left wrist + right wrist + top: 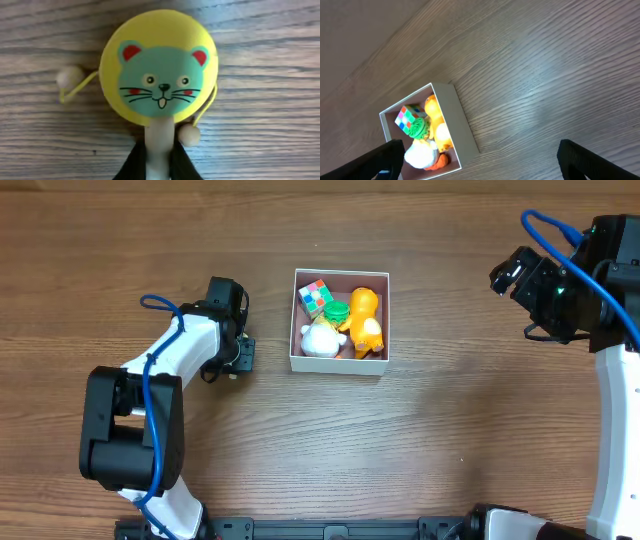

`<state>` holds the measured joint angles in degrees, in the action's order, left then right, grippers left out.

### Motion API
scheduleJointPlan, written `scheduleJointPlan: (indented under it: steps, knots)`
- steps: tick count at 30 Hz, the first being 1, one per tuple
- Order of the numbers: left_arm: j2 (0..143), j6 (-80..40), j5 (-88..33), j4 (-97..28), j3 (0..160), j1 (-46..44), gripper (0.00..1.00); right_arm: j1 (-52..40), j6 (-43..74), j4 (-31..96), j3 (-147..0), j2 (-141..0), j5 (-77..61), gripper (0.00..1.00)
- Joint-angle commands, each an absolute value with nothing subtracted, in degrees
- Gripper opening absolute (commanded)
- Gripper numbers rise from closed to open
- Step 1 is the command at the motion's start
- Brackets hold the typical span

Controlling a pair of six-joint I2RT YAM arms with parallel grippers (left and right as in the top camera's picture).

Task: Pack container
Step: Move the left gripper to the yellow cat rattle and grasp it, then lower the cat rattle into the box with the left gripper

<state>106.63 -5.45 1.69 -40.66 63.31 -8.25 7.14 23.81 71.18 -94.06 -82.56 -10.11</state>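
The container (338, 364), a white-walled square box with a pink-brown floor, sits mid-table. It holds a colour cube (316, 296), a green toy (336, 310), an orange-yellow figure (364, 320) and a white plush (320, 340). My left gripper (238, 352) is left of the box, low over the table. In the left wrist view it (160, 157) is shut on the pale handle of a yellow drum toy (159, 67) with a teal cat face and two bead strings, lying on the wood. My right gripper (510, 275) is open and empty, raised at the far right; its wrist view (480, 167) looks down on the container (462, 125).
The wooden table (460, 420) runs around the box on all sides. The left arm's body (130, 430) lies over the table's left front. The right arm (610, 380) stands along the right edge, with a blue cable looping above it.
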Motion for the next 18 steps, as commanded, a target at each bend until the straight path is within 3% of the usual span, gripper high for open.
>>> scheduleJointPlan:
  steps: [1, 7, 12, 18]
  knots:
    - [107.5, -4.7, 1.7, -41.1, 61.8, -8.3, 0.04, 7.5, 24.1, 70.8, -94.5, -82.7, -10.0, 1.0]
    - [104.8, -4.7, 1.6, -56.1, 74.6, -8.5, 0.04, 7.5, 24.1, 70.8, -94.5, -82.7, -10.0, 1.0]
    - [101.4, -4.7, -5.3, -72.1, 96.6, -12.1, 0.05, 7.5, 24.1, 70.8, -94.5, -82.7, -10.0, 1.0]
    - [101.0, -12.9, -6.6, -68.8, 99.6, -20.9, 0.11, 7.5, 24.1, 70.9, -94.5, -82.7, -10.0, 1.0]
